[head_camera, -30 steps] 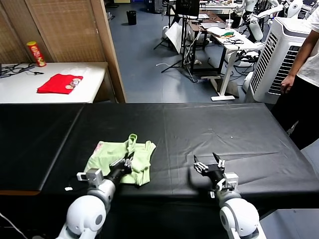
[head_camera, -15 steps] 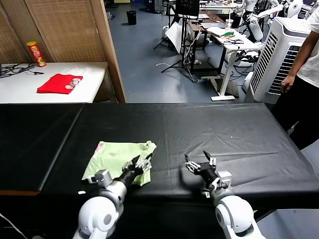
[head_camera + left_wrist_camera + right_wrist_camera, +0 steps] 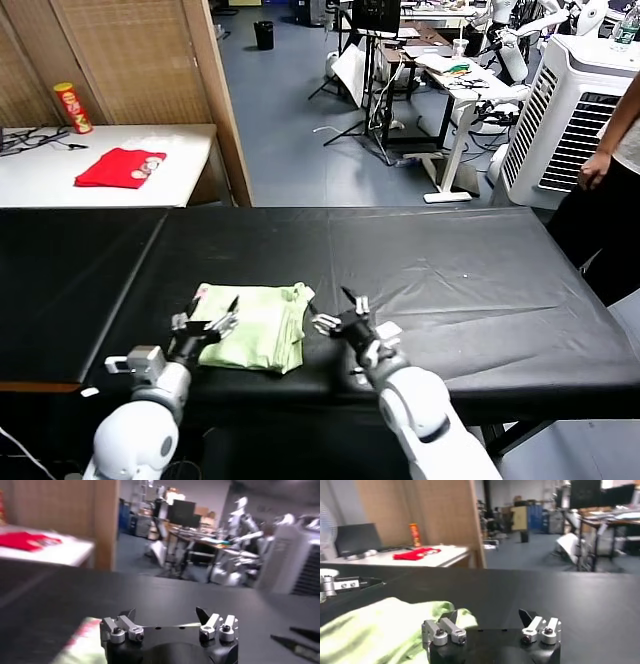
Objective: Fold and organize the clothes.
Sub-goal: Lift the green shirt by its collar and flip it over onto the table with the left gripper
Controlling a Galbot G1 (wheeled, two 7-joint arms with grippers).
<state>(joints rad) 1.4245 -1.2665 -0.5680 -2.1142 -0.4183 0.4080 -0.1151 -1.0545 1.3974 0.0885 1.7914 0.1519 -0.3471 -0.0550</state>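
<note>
You have a pale light-green shirt (image 3: pixel 252 325) with a pink-red print at one corner, lying on the black bench (image 3: pixel 450 270). On the white side table (image 3: pixel 180 165) you see a red garment (image 3: pixel 120 167) and a red-and-yellow can (image 3: pixel 72 108).

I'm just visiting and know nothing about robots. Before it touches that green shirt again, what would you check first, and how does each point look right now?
1. Left hand open, holding nothing: ok.
2. Right hand open, holding nothing: ok.
3. Green shirt lies folded on the black table: ok.
4. Hands flank the shirt, left over its near-left edge, right just beside its right edge: ok.
5. Folded edges line up neatly: not ok, right edge looks bunched.
6. Layers underneath lie flat: cannot tell.
</note>
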